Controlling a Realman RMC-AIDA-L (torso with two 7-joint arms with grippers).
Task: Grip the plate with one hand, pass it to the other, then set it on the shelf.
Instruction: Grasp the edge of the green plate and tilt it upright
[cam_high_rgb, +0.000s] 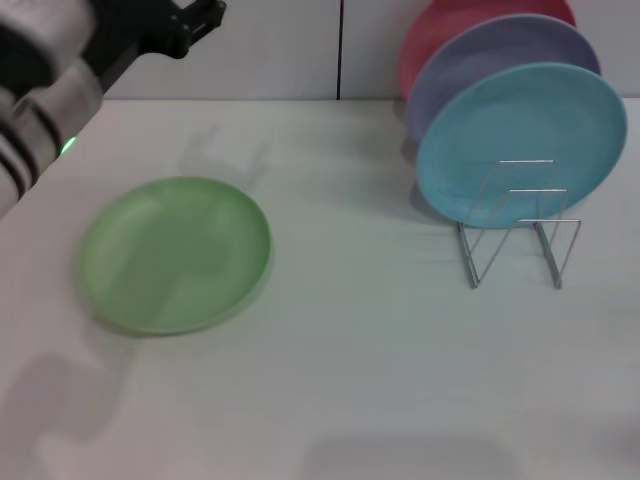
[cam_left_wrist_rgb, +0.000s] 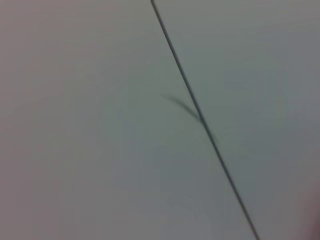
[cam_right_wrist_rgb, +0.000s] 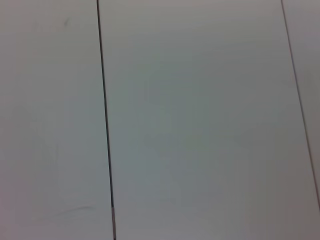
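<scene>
The light green plate lies flat on the white table at the left of the head view, with nothing touching it. My left arm, with its green glowing ring, reaches in from the upper left corner. Its black left gripper hangs high above the table's far edge, well behind the plate. The wire shelf stands at the right, its front loops bare. My right gripper is out of view. Both wrist views show only pale wall panels with dark seams.
A light blue plate stands upright in the shelf, with a lavender plate and a pink plate behind it. White table stretches between the green plate and the shelf. A wall backs the table.
</scene>
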